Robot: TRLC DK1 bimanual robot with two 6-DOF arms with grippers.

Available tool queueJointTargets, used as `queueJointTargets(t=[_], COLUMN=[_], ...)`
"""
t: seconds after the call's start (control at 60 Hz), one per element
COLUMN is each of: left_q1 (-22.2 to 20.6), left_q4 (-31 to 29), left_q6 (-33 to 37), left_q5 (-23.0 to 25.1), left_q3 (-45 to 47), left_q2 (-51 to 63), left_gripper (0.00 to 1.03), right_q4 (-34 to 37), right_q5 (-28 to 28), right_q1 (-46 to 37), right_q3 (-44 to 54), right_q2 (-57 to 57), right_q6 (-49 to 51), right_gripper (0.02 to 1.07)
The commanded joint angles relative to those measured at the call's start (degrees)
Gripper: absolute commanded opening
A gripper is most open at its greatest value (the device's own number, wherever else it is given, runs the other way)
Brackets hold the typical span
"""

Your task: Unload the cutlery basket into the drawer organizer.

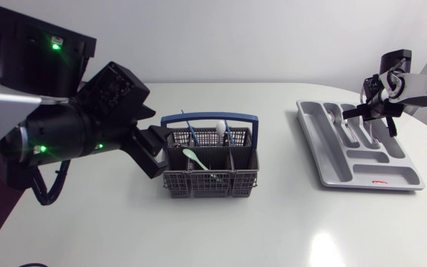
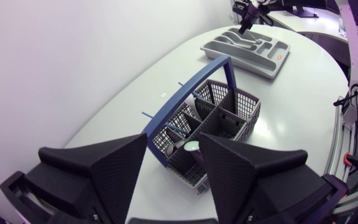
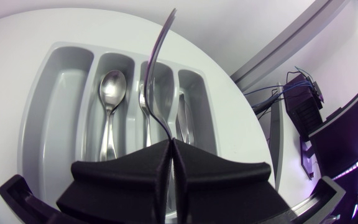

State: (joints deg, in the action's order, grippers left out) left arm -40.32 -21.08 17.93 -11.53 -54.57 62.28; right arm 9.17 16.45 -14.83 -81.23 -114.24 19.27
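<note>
A white table (image 1: 273,230) with a rounded far edge carries two things, well apart — a dark grey, blue-handled cutlery basket (image 1: 210,187) near the middle, and a light grey drawer organizer (image 1: 388,175) toward the right side, lying slightly askew.

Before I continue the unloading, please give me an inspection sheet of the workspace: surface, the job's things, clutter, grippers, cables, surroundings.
Surface: white table.
Job's things: cutlery basket with a blue handle, mid-table, holding a green spoon and teal-handled pieces; drawer organizer to its right, with a spoon, a second fork and a knife in separate compartments.
Clutter: nothing seen.
Grippers: left gripper open, just short of the basket; right gripper shut on a fork above the organizer.
Cables: black cable looping under the left arm.
Surroundings: white wall behind the table, monitors off to the right.
</note>
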Motion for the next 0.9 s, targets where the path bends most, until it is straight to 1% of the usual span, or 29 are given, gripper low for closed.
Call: queueJointTargets(t=[0.0, 0.1, 0.267, 0.483, 0.533, 0.55, 0.6, 0.65, 0.7, 0.75, 0.783, 0.883], left_q1=[-0.47, -0.64, -0.73, -0.82, -0.91, -0.99, -1.08, -1.17, -1.17, -1.17, -1.17, -1.08], left_q4=[0.51, 0.51, 0.43, 0.60, 0.60, 0.60, 0.60, 0.60, 0.60, 0.87, 1.13, 1.57], left_q6=[-0.71, -0.79, -0.71, -0.62, -0.62, -0.62, -0.62, -0.62, -0.62, -0.62, -0.62, -0.62], left_q5=[-0.69, -0.78, -1.04, -1.04, -1.04, -1.04, -1.04, -1.04, -1.04, -1.04, -1.04, -1.04], left_q3=[1.04, 0.86, 1.39, 2.53, 2.53, 2.62, 2.71, 2.97, 3.24, 3.77, 4.12, 4.82], left_q2=[0.91, 1.18, 0.65, 0.21, 0.12, 0.12, 0.03, -0.14, -0.32, -0.58, -0.85, -1.20], left_gripper=[0.60, 0.60, 0.60, 0.60, 0.60, 0.60, 0.60, 0.60, 0.60, 0.60, 0.60, 0.61], right_q4=[1.20, 4.98, 8.94, 12.63, 13.07, 13.16, 13.77, 14.12, 14.03, 13.68, 12.72, 9.11], right_q5=[0.69, 0.69, 0.69, 1.13, 1.13, 1.22, 1.13, 1.13, 0.78, 0.60, 0.34, -0.80], right_q1=[-0.38, -0.38, -0.81, -0.81, -0.73, -0.64, -0.55, -0.46, -0.55, -0.55, -0.46, 0.42], right_q3=[-3.76, -9.03, -15.89, -21.16, -21.51, -21.51, -21.25, -20.28, -18.79, -16.85, -14.48, -6.31], right_q2=[-3.71, -7.76, -14.26, -18.83, -19.01, -19.01, -18.66, -17.69, -15.84, -13.65, -11.18, -3.45], right_q6=[-2.04, -3.80, -5.38, -6.08, -6.35, -6.35, -6.35, -6.35, -6.61, -6.70, -6.70, -5.47], right_gripper=[0.07, 0.07, 0.08, 0.11, 0.20, 0.27, 0.41, 0.51, 0.64, 0.75, 0.79, 0.79])
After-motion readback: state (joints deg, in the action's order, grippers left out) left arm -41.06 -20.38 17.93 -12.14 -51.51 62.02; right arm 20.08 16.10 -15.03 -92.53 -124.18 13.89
